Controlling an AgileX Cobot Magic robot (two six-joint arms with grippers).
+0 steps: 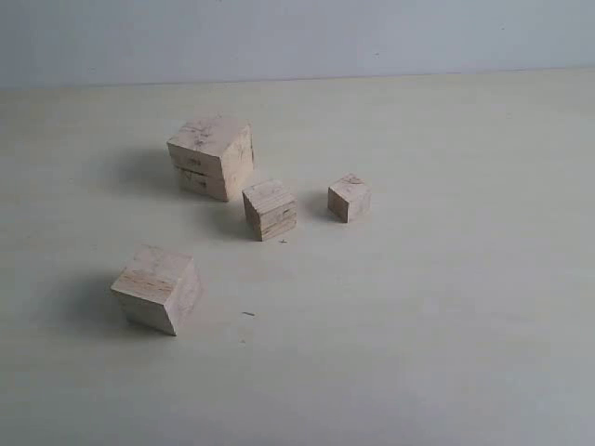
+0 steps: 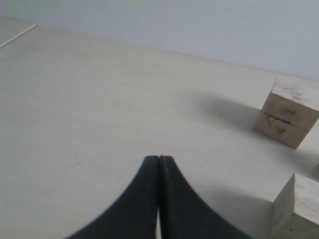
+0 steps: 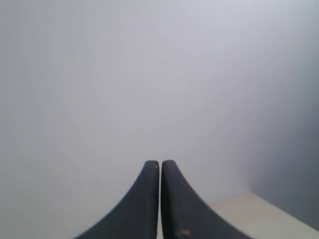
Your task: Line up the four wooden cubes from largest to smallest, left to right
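Desk (image 1: 418,325) carries largest cube (image 1: 211,156) at rear, third cube (image 1: 270,209) near it to the right, smallest cube (image 1: 349,197) further right. Second-largest cube (image 1: 156,288) sits well apart, front left. Left end effector (image 2: 159,159) and right end effector (image 3: 160,163) both closed tight on nothing.

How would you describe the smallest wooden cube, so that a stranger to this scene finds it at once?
On the pale table, three cubes sit in a loose row, the largest cube on its left end. The smallest cube ends that row on the right, touching nothing, and is clearly smaller than every other.
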